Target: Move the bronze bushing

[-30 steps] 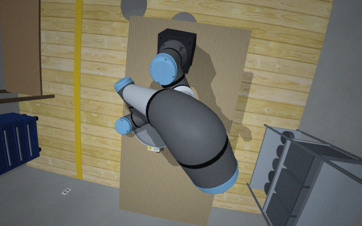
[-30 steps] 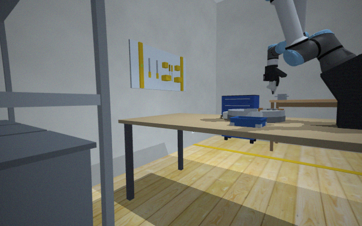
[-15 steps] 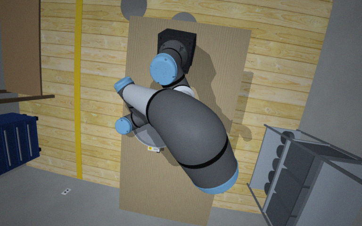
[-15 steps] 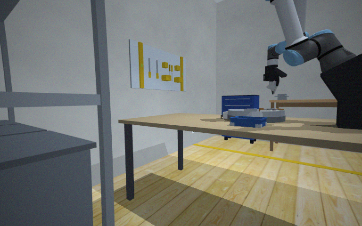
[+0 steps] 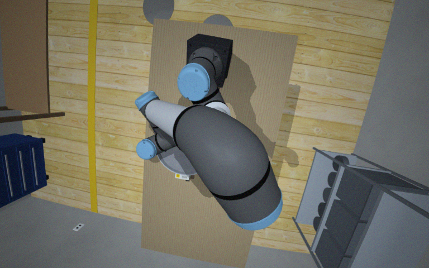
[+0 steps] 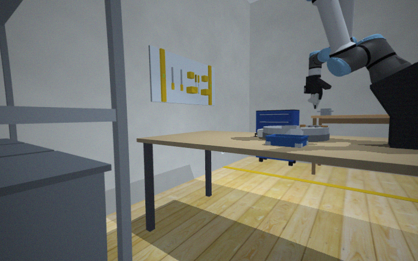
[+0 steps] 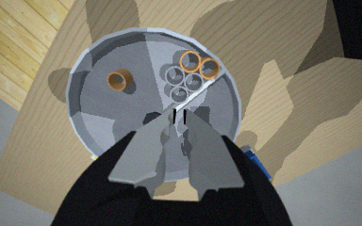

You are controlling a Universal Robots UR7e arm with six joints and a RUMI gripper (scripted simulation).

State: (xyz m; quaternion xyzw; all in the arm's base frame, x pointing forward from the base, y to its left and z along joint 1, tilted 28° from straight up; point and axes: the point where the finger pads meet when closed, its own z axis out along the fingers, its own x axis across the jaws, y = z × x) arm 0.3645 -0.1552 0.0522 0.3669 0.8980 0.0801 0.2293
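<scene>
The clenched hand (image 6: 314, 106) (image 7: 179, 109) of a robot arm hangs above a gray turntable (image 5: 177, 161) (image 6: 321, 135) (image 7: 73, 96) on a wooden bench (image 5: 196, 214) (image 6: 197, 140) (image 7: 42, 155), its fingertips grasping nothing; three bronze bushings stand on the turntable, one (image 7: 118, 80) apart and two (image 7: 190, 61) (image 7: 209, 68) grouped with three gray bushings (image 7: 174, 75) (image 7: 193, 82) (image 7: 179, 94) near a white divider (image 7: 195, 95), as a blue crate (image 6: 286, 141) (image 7: 258, 165) sits beside the turntable
</scene>
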